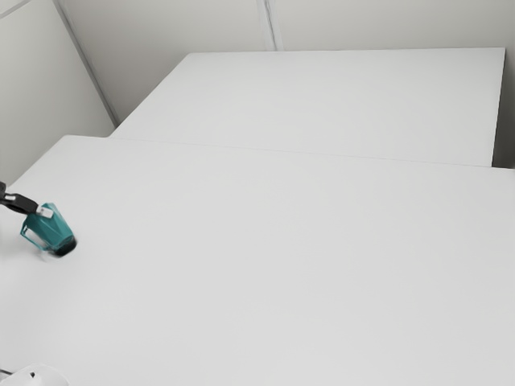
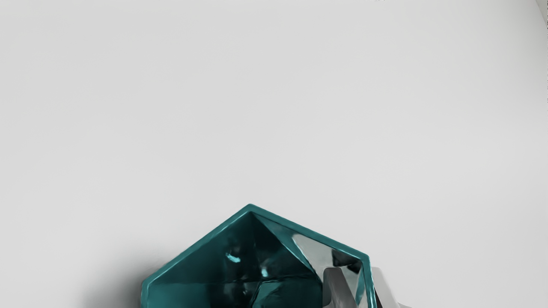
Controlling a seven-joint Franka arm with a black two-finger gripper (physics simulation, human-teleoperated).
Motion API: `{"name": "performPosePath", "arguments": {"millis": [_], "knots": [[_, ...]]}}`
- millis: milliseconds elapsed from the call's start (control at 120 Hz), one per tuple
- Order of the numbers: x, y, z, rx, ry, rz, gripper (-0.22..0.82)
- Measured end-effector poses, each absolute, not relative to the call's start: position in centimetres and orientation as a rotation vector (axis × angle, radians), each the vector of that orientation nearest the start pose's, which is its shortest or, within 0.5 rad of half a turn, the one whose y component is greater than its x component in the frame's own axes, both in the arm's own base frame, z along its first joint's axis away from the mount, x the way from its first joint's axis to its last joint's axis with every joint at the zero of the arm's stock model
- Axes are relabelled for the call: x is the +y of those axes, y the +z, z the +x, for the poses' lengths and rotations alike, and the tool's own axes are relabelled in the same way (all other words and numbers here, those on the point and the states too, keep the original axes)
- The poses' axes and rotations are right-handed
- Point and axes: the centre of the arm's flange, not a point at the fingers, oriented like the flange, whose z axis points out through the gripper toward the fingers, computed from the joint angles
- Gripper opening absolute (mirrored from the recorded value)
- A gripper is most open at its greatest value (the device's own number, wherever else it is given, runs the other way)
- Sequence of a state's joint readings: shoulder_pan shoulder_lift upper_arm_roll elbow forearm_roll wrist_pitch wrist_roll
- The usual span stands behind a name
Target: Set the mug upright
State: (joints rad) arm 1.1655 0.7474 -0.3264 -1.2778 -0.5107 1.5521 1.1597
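Observation:
At the exterior view's left, the black gripper (image 1: 43, 212) is at the rim of the teal mug (image 1: 55, 228). The mug leans, its dark base toward the lower right and its handle toward the exterior view's left. Whether the base touches the table cannot be told. Looking into the open mug (image 2: 239, 261) in the wrist view, I see one finger inside and one outside, with the wall pinched between them; the gripper (image 2: 364, 280) is shut on that wall. The lower part of the mouth is cut off there.
The mug is over a white table (image 1: 282, 257). Another white surface (image 1: 338, 104) lies beyond its far edge. A white rounded object (image 1: 36, 378) stands at the exterior view's bottom left corner. Pale walls rise behind.

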Motion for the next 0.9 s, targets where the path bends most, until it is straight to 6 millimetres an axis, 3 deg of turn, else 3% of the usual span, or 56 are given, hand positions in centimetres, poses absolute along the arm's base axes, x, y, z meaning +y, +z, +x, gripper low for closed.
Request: {"name": "performPosePath", "arguments": {"millis": [208,375,550,717,900], "knots": [[49.7,34.6,47.4,-0.242,0.459,2.352,-0.17],[45.3,39.6,49.3,-0.334,0.407,2.415,-0.18],[38.8,42.3,52.4,-0.462,0.306,2.483,-0.18],[31.7,43.0,57.0,-0.583,0.193,2.589,-0.18],[24.3,43.4,60.1,-0.682,0.133,2.676,-0.18]]}}
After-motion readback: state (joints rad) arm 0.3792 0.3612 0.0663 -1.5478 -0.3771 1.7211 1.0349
